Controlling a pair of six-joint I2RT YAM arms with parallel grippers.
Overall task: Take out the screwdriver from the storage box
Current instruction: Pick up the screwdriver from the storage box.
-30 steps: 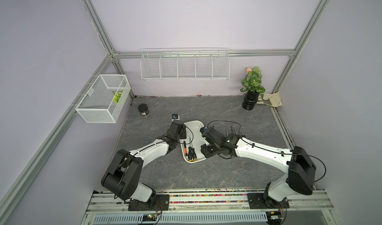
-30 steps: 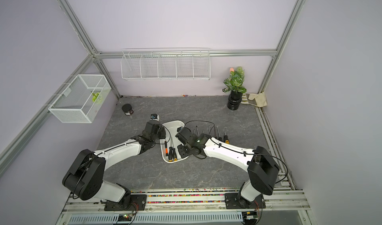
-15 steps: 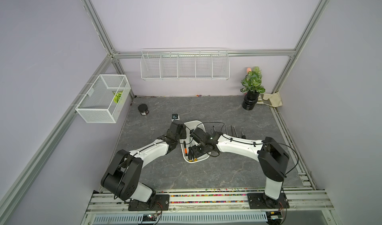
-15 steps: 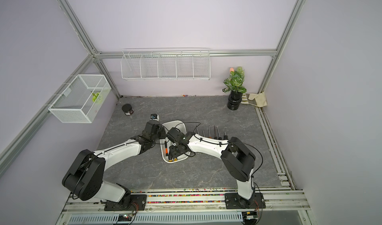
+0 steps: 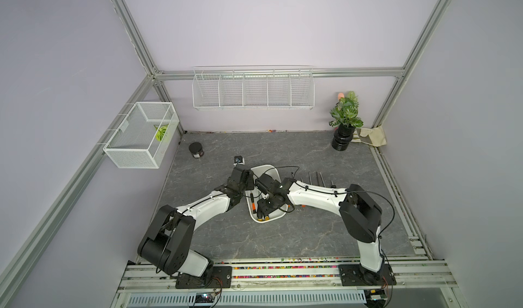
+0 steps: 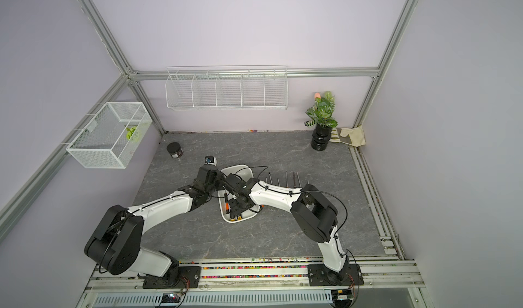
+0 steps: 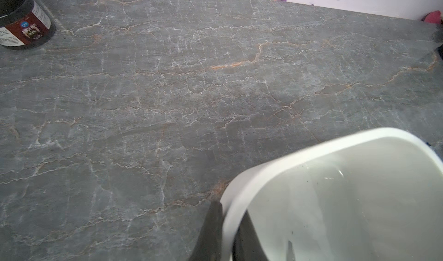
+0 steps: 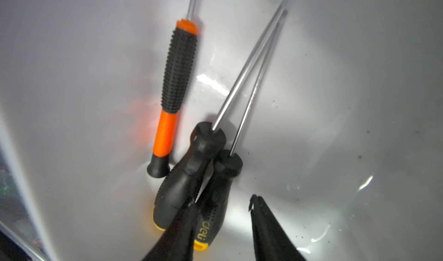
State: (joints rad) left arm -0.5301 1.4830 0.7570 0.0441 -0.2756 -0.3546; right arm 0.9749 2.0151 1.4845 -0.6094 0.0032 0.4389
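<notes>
Black-handled screwdriver [image 8: 212, 207] in storage box [image 8: 335, 91], between fingers [image 8: 268, 228] of right hand [image 8: 221, 203].

The shallow white storage box [image 5: 267, 170] holds an orange-black screwdriver [image 8: 178, 75] beside two black-yellow screwdrivers [image 8: 187, 175] — handles together.

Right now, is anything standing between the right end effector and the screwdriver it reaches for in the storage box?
Nothing visible blocks it. The right end effector stands open astride the lettered black-yellow screwdriver. A second black screwdriver lies against it, crowding one finger.
</notes>
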